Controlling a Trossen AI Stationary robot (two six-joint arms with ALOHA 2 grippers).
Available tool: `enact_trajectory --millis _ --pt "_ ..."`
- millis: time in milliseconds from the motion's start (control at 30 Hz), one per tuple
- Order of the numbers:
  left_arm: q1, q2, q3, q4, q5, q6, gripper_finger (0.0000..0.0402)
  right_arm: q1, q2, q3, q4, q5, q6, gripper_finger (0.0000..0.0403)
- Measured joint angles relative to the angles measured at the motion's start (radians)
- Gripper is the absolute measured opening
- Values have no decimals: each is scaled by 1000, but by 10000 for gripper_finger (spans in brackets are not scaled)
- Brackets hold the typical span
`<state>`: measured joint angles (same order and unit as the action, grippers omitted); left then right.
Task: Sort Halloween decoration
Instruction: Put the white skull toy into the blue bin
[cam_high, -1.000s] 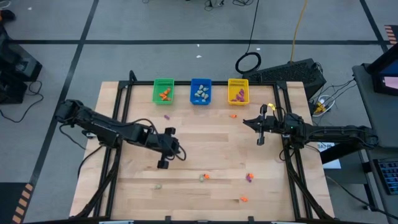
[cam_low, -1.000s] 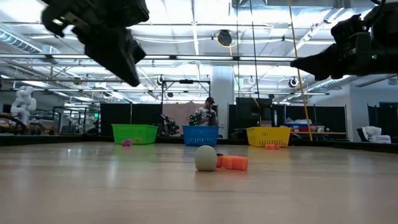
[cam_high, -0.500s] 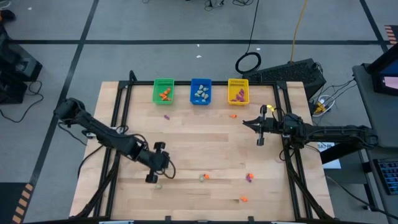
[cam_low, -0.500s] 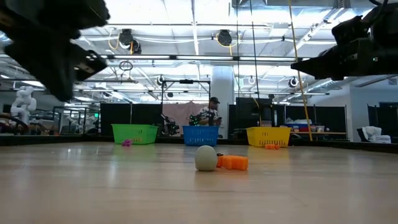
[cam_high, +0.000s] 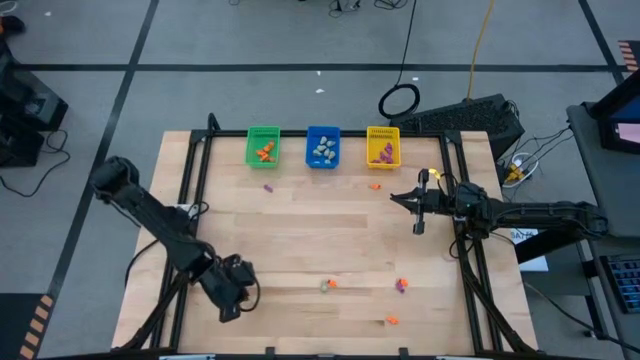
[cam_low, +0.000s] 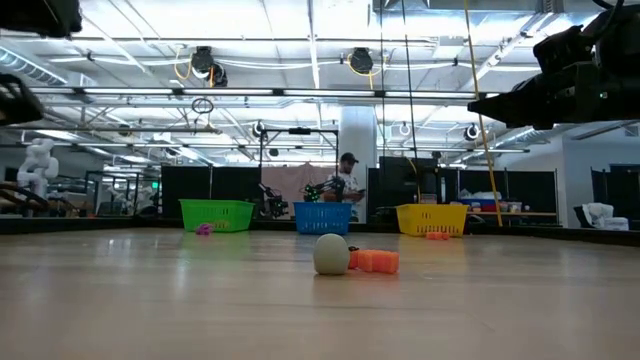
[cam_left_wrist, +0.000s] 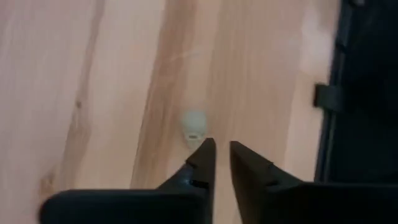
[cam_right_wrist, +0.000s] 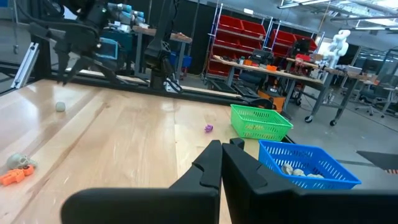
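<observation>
The Halloween decoration is small trinkets scattered over the wooden table (cam_high: 330, 240). A pale skull-shaped one (cam_left_wrist: 193, 127) lies on the wood just beyond the tips of my left gripper (cam_left_wrist: 221, 148). That gripper hangs near the table's near left corner (cam_high: 248, 296), tilted downward, its fingers a narrow gap apart and touching nothing. Another pale trinket (cam_low: 331, 254) lies against an orange one (cam_low: 375, 261) near the front middle. My right gripper (cam_high: 392, 196) hovers shut and level at the right side.
Green (cam_high: 263, 147), blue (cam_high: 323, 147) and yellow (cam_high: 383, 147) bins stand in a row at the far edge, each holding trinkets. Loose pieces lie near them (cam_high: 267, 187), (cam_high: 375, 185) and at the near right (cam_high: 401, 286), (cam_high: 392, 320). A person stands behind the blue bin (cam_low: 347, 180).
My left gripper has swung from the table's left middle toward the near edge and the left, sinking a little and rolling about its own axis. It has left the low view almost entirely. Nothing on the table has moved.
</observation>
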<state>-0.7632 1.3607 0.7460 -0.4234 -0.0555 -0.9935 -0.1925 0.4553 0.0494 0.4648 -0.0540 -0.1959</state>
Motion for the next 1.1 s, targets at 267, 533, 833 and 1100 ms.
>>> enact_trajectory --millis 267,533,833,1100 --pt "-10 96 0 3 -54 -176 154 0 0 0 0 0 0 0" --pt "-11 160 0 10 -62 -201 204 0 0 1 0 0 0 0" --pt "-12 230 4 75 -69 -170 198 0 0 1 0 0 0 0" --pt "1 254 4 64 -108 -86 104 0 0 1 0 0 0 0"
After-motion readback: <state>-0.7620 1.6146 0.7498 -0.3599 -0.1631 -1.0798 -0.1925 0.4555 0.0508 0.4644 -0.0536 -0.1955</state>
